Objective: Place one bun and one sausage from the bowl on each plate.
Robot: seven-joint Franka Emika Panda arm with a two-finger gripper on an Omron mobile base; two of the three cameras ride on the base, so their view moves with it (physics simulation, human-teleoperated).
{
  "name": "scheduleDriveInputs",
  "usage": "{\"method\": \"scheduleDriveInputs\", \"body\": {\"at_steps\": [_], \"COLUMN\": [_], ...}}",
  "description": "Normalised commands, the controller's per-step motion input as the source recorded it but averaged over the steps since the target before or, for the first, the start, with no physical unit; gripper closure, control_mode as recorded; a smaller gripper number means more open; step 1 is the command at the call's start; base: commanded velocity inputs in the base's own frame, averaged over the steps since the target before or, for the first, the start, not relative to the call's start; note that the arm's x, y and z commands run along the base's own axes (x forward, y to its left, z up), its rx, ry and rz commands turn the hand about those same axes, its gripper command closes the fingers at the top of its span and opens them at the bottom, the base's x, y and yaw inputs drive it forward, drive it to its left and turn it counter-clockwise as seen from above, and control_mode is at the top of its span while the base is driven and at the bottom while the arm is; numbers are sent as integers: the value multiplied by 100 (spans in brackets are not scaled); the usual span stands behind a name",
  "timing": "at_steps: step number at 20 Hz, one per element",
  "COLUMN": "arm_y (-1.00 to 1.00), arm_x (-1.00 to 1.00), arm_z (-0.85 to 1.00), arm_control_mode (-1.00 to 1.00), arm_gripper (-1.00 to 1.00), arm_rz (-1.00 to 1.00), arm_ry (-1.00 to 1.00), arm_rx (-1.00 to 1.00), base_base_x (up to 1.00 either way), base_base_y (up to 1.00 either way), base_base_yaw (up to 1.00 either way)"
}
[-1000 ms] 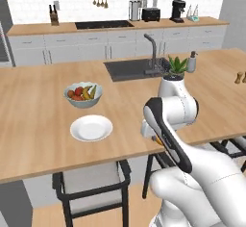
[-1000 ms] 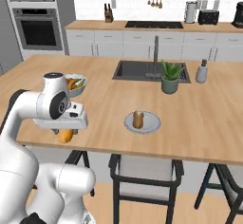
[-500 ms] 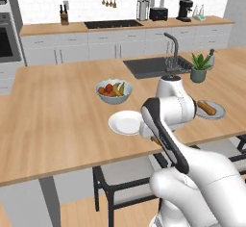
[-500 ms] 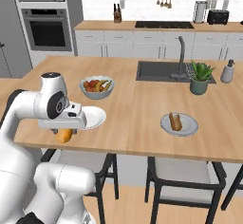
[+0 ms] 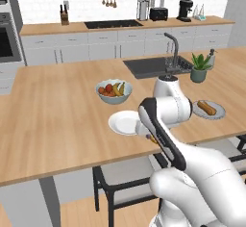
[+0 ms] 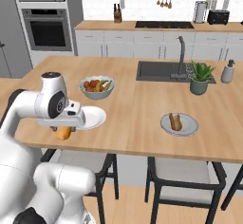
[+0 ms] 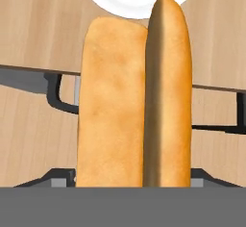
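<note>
1. While the far-right plate (image 6: 179,124) already carries food, the near plate (image 6: 90,117) lies bare.
2. Gripper (image 6: 63,132) pinches a bun (image 7: 129,101) just short of that plate; it needs setting down.

The base has driven left; the claw (image 6: 63,132) now hangs beside the empty plate (image 6: 95,118)

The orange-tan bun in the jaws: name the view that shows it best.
The hand view: the orange-tan bun shows close up, lengthwise, split along its top. The right base view gives a small orange piece under the hand; the left base view gives a sliver behind the arm.
</note>
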Motion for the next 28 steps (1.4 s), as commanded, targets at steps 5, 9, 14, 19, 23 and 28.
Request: {"method": "scheduleDriveInputs", "body": {"at_steps": [5, 9, 14, 19, 23, 28], "arm_y": [52, 55, 25, 0, 0, 0], "arm_x": [100, 100, 100, 100, 86, 41], "arm_z": [0, 0, -20, -48, -57, -37], "arm_control_mode": [-100, -100, -100, -100, -100, -100], "arm_gripper": [100, 100, 100, 100, 100, 100], "arm_rz": [4, 0, 0, 0, 0, 0], "arm_ry": [3, 10, 27, 19, 20, 0], "arm_rx": [-1, -2, -1, 0, -6, -1], "base_base_x": [0, 0, 0, 0, 0, 0], "base_base_y": [0, 0, 0, 0, 0, 0], "base_base_yaw": [0, 0, 0, 0, 0, 0]}}
